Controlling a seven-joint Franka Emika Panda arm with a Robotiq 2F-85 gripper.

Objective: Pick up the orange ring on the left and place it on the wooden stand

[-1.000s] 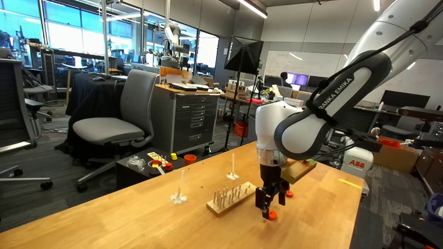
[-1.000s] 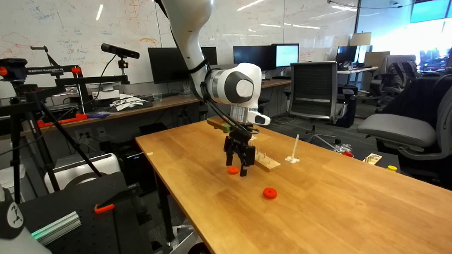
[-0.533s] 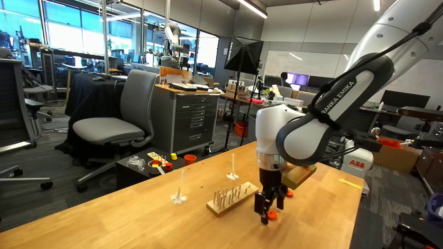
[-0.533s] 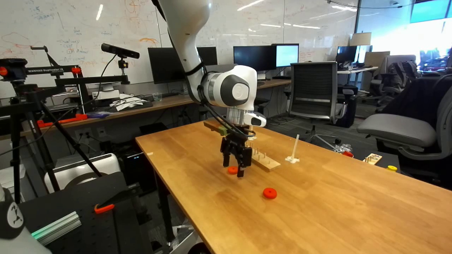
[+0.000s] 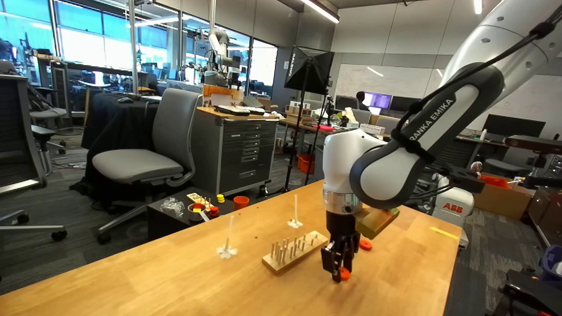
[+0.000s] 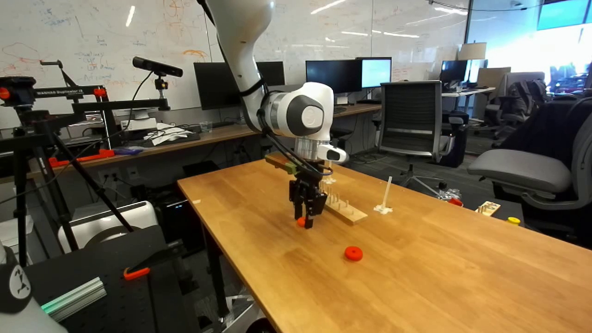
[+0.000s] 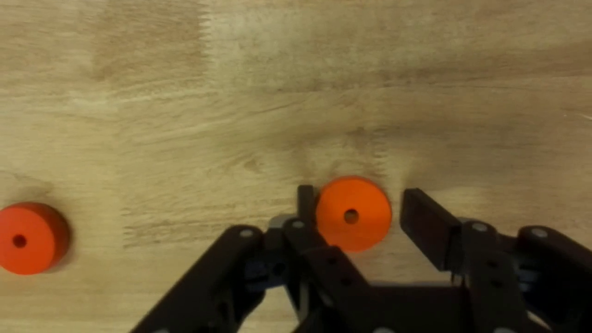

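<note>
The orange ring point(image 7: 354, 214) lies flat on the table between the fingers of my gripper point(image 7: 356, 203). In the wrist view the left finger stands right against the ring's edge, while a narrow strip of wood shows between the ring and the right finger point(image 7: 430, 231). Both exterior views have the gripper point(image 5: 342, 274) down low over this ring, partly covering it. Its twin, another orange ring point(image 6: 353, 253), rests apart on the table, right of the first in both exterior views. The wooden stand point(image 5: 275, 267) with its short pegs sits close beside the gripper.
Two thin pale posts rise from the table beyond the stand, a nearer post point(image 5: 228, 237) and a farther post point(image 5: 296, 210). The second ring point(image 7: 25, 239) shows at the left border of the wrist view. A table edge point(image 6: 240, 259) runs well away from the gripper's side.
My gripper has come down around the ring, and its jaws have narrowed strongly in the last half second. The ring seems to have shifted very slightly. The other ring and the stand stay put.
</note>
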